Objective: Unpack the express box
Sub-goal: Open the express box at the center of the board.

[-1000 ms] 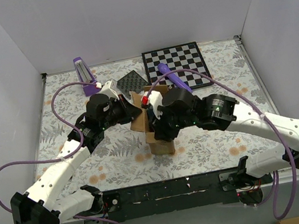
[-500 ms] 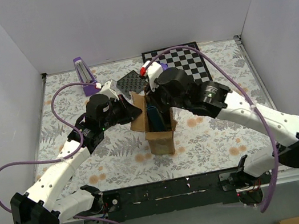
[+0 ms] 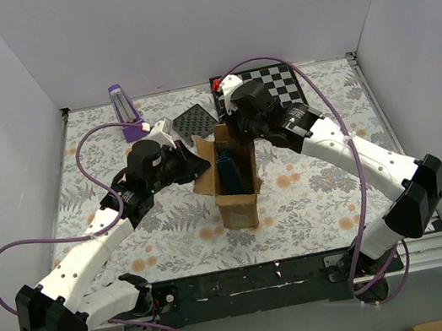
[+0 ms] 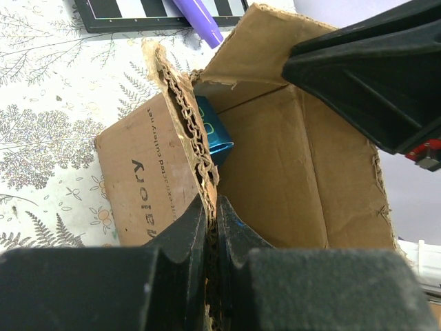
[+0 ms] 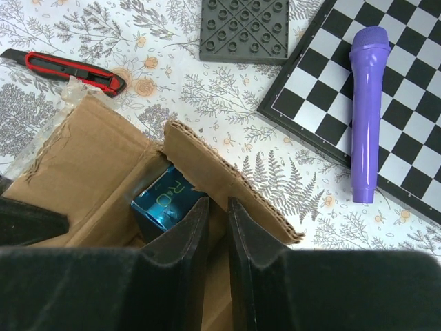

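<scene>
The express box (image 3: 234,182), a brown carton, stands open in the middle of the table. A glossy blue carton (image 5: 162,200) stands inside it and also shows in the left wrist view (image 4: 210,131). My left gripper (image 4: 211,207) is shut on the edge of the box's left flap (image 4: 189,117) and holds it outward, as the top view (image 3: 201,162) also shows. My right gripper (image 5: 217,207) hovers over the box's far end, by the far flap (image 5: 234,183). Its fingers are almost together with nothing between them. In the top view it (image 3: 233,127) is at the box's back edge.
A black-and-white chessboard (image 3: 280,86) lies at the back right with a purple microphone (image 5: 365,110) on it. A grey studded plate (image 5: 244,27) and a red box cutter (image 5: 69,69) lie behind the box. A purple tool (image 3: 125,105) lies at the back left.
My right gripper has drawn back toward the box's far edge. The left gripper has stayed on the flap.
</scene>
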Tool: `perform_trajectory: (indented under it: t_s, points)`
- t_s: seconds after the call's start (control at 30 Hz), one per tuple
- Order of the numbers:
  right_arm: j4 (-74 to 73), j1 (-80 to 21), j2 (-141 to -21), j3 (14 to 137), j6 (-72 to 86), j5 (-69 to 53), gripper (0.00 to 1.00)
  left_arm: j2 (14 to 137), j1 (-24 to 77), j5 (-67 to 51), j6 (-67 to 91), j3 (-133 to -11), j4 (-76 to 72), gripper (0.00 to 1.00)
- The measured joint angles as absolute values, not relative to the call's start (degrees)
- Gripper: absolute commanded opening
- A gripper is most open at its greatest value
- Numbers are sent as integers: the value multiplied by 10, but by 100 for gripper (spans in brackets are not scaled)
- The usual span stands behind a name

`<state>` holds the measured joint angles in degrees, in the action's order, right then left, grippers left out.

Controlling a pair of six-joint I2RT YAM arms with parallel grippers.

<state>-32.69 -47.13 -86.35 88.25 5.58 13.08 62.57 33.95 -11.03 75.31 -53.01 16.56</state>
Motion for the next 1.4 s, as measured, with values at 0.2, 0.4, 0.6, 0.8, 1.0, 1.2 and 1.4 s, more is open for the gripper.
perform_trajectory:
  t_s: [0.2,0.4,0.6,0.8,1.0,1.2,1.4]
  points:
    - [-328,-462,-893,884,55,110,38,626,340,-111,752,-530,164,0]
    - [-333,-456,-918,898,43,96,49,626,340,-111,750,-529,163,0]
    - [-341,-449,-925,899,36,84,45,626,340,-111,748,-529,163,2]
    - [-346,-446,-925,899,22,65,43,626,340,-109,748,-529,163,12]
    - [-351,-442,-925,894,4,60,15,632,340,-103,743,-529,167,38]
    - [-370,-444,-925,899,-7,69,3,633,338,-78,729,-531,198,76]
    - [-375,-444,-925,901,-8,74,5,630,338,-44,715,-560,246,81]
